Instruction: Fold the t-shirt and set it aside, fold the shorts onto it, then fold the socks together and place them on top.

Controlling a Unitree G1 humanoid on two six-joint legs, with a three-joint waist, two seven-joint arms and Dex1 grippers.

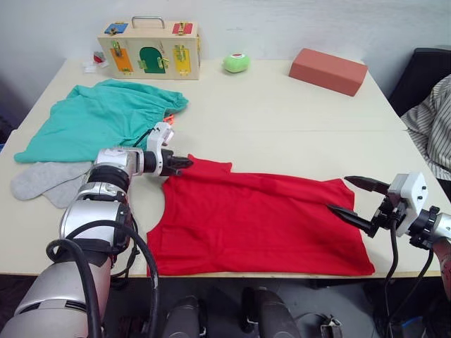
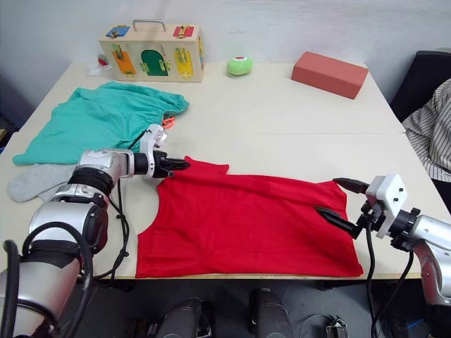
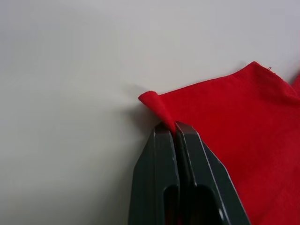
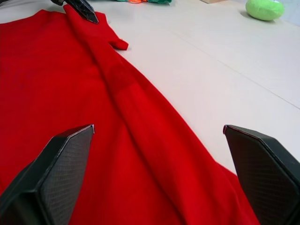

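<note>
The red t-shirt [image 1: 261, 218] lies spread flat at the table's front middle. My left gripper [image 1: 184, 164] is shut on the shirt's far-left corner; the left wrist view shows a fold of red cloth [image 3: 157, 108] pinched between the fingers. At the shirt's right edge my right gripper [image 1: 358, 198] stands open, one finger over the cloth and one off it, holding nothing. The teal shorts [image 1: 99, 120] lie bunched at the far left, an orange drawstring [image 1: 168, 117] peeking out. Front of them, at the left edge, lie the grey socks [image 1: 46, 181].
A wooden latch box [image 1: 150, 49] stands at the back left, with a green ball [image 1: 236, 63] to its right and a salmon-red block [image 1: 328, 71] at the back right. A person's striped sleeve [image 1: 430, 127] shows at the right edge.
</note>
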